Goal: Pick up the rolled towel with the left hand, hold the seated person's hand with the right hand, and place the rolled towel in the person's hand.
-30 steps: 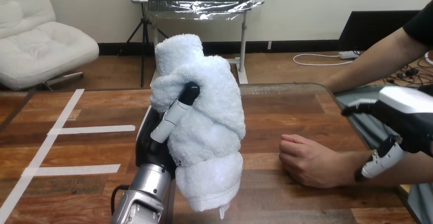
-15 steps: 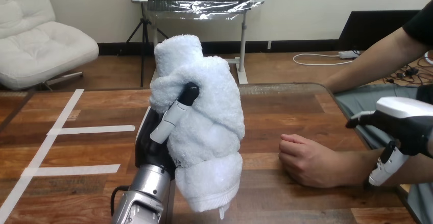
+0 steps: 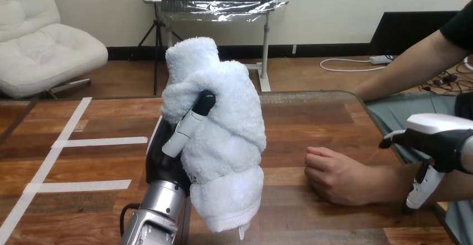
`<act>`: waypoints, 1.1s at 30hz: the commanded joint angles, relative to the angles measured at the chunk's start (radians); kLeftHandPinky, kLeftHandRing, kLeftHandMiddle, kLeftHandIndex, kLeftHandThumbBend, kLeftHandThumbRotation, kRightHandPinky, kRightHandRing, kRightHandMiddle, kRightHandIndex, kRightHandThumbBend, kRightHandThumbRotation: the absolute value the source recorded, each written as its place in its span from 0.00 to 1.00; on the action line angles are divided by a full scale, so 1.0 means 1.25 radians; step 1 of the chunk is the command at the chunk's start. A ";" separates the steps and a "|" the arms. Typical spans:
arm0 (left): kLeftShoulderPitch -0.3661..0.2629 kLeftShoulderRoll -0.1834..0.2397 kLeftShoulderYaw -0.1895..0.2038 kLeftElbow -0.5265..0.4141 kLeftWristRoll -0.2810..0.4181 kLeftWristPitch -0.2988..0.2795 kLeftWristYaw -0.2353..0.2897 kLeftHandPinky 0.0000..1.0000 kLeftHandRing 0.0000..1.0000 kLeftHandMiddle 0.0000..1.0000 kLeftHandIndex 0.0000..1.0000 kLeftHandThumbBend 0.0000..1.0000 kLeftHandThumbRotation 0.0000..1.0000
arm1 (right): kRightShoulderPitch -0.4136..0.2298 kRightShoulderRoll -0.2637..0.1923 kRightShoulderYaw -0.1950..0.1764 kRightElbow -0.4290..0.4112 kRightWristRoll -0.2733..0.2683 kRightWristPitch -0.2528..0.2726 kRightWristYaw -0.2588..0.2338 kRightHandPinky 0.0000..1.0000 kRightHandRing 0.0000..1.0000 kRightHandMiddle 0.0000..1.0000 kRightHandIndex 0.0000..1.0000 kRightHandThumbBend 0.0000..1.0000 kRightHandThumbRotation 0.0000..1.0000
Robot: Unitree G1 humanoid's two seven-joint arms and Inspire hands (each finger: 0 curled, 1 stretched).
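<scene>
L hand (image 3: 165, 164) was clenched round towel (image 3: 223, 139), upright above table (image 3: 312, 116); R hand (image 3: 440, 140) loose-fingered, over person's wrist (image 3: 392, 181).

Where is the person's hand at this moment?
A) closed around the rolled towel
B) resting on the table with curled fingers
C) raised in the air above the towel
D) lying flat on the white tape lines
B: the person's hand lies curled on the table, apart from the rolled towel that the left robot hand holds up.
</scene>
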 commanded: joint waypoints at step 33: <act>-0.019 -0.084 0.003 -0.064 -0.018 -0.019 -0.042 0.29 0.36 0.42 0.50 0.70 0.00 | -0.123 -0.009 0.078 0.160 -0.069 -0.054 -0.015 0.95 0.98 0.97 0.93 0.77 0.18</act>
